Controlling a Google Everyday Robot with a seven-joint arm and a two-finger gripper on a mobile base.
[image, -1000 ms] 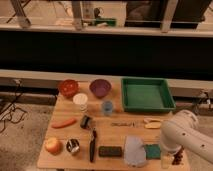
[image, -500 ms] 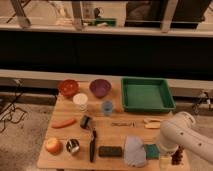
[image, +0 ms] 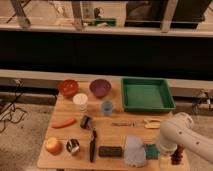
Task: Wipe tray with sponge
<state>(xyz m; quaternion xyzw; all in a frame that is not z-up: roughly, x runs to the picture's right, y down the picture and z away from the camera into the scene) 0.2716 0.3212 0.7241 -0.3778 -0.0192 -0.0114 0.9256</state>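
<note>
The green tray (image: 147, 106) sits empty at the back right of the wooden table. The teal sponge (image: 151, 151) lies flat near the front edge, just right of a pale blue-grey cloth (image: 134, 150). My white arm reaches in from the right, and the gripper (image: 170, 158) points down at the table's front right corner, close beside the sponge's right end. It stands open with nothing in it. The arm's wrist hides part of the sponge's right side.
A red bowl (image: 68, 88), a purple bowl (image: 100, 88), a white cup (image: 80, 101) and a blue cup (image: 107, 107) stand left of the tray. A carrot (image: 64, 123), apple (image: 52, 145), metal cans (image: 73, 146), black tool (image: 92, 145) and dark block (image: 110, 151) fill the front left.
The arm has come down slightly. Nothing on the table has moved.
</note>
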